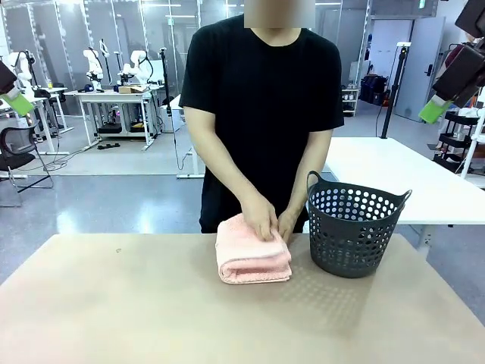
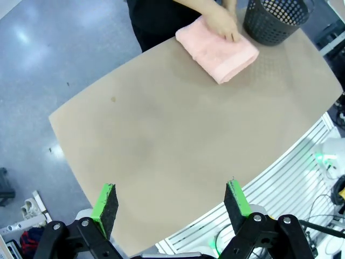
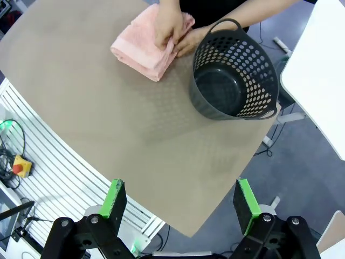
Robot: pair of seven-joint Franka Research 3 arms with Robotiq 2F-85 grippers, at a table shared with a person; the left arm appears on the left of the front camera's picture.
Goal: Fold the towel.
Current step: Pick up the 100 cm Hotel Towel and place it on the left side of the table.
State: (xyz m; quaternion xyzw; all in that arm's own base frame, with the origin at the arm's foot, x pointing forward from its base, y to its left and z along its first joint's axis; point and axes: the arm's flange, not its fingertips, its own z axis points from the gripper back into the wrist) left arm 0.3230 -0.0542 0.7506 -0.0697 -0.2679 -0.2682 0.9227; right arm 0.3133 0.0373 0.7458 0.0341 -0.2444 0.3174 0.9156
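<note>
Pressing the folded towel [image 1: 253, 259] flat just beside the basket [image 1: 354, 231] with a person's hands [image 1: 263, 218]; probably best smoothing outward, edges squared; with left gripper [image 2: 170, 197] and right gripper [image 3: 180, 194] wide open, empty, well clear of the basket

One towel [image 1: 252, 258] lies at the centre of the frame. One basket [image 1: 353, 231] with two handles stands just right of it. One tabletop [image 1: 114, 303] carries both. One person stands at the far edge, showing two hands: one hand [image 1: 260, 216] left of the other hand [image 1: 286, 225]. There are two tools, the left tool [image 2: 171, 202] and the right tool [image 3: 180, 199], each with two green-padded fingers.
</note>
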